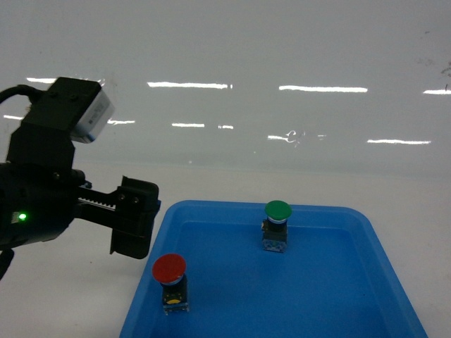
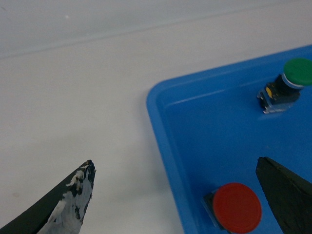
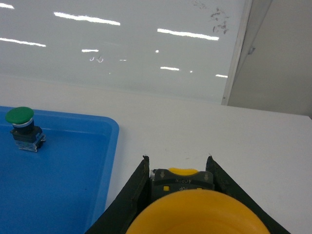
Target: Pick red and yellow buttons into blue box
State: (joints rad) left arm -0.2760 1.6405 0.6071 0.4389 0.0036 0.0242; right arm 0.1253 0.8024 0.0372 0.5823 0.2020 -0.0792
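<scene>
Red button in the tray, yellow button gripped by the right arm.

The red button (image 1: 170,281) stands upright on the floor of a shallow blue tray (image 1: 394,262), near its front left corner; a green button (image 1: 276,225) stands farther back, well apart from it. The yellow button (image 3: 195,212) appears only in the right wrist view, its cap cut off by the bottom edge, its black body clamped between the fingers of the right gripper (image 3: 178,181), over the white table (image 3: 219,131) just off the tray's right rim. That gripper is out of the head view. The left gripper (image 2: 187,195) hangs spread wide over the tray's left rim, holding nothing; one finger (image 2: 68,200) is over the table, the other over the tray beside the red button. The blue box shows in no view.
</scene>
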